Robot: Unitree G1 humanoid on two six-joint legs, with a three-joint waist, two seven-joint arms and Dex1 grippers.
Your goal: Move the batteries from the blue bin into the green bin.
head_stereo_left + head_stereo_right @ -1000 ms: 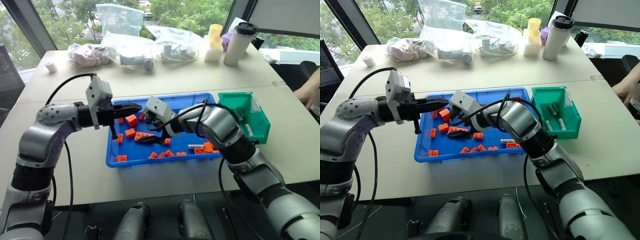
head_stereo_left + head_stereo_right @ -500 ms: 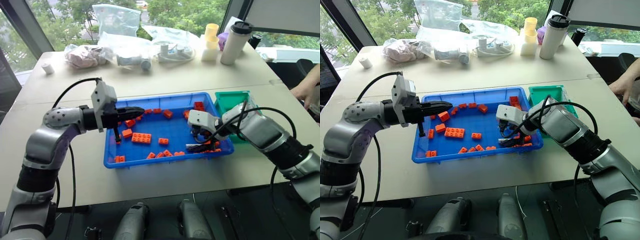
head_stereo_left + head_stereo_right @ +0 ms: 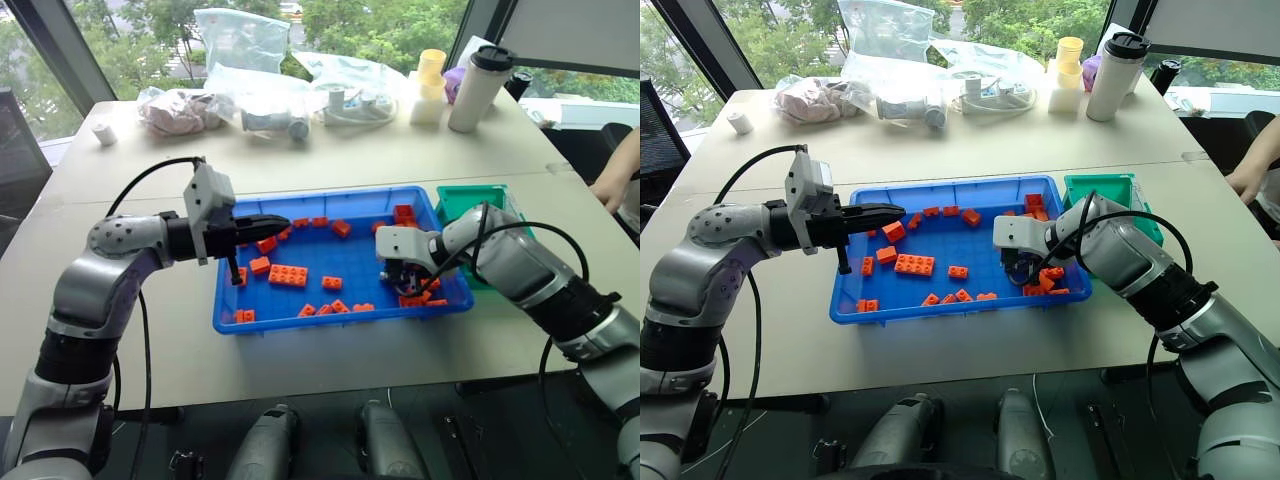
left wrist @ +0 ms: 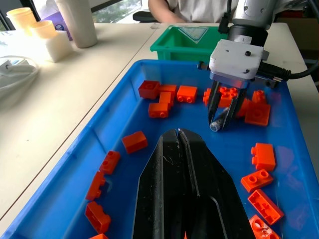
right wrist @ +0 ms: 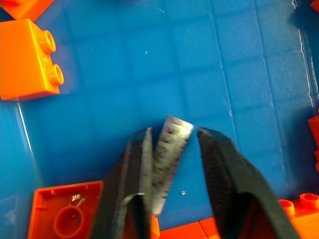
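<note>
Your right gripper (image 4: 225, 119) is down inside the blue bin (image 3: 330, 322), near the bin's end that faces the green bin (image 3: 470, 198). Its jaws are closing around one battery (image 5: 168, 159), a thin grey-silver cylinder with fine print along its side. In the right wrist view the battery lies between the two black fingers (image 5: 130, 179), with its blunt end poking out just past the tips. In the left wrist view its round end shows between the jaws, on the blue floor of the bin. It lies flat on the bin floor, across the line of the gripper, which slants steeply down.

You can count one battery in the blue bin, the one between the jaws. Whether any lie in the green bin cannot be told from here. There is one blue bin and one green bin, standing side by side with their walls touching or nearly so, close to the near edge of the table (image 3: 330, 375).

Orange bricks (image 3: 287, 275) are scattered across the blue bin, roughly twenty of them, with a cluster in the corner beside your right gripper and a flat wide one near the middle.

Your left gripper (image 3: 283, 219) hangs over the opposite end of the blue bin, pointing roughly level toward the right gripper. Its jaws are pressed together and hold nothing.
</note>
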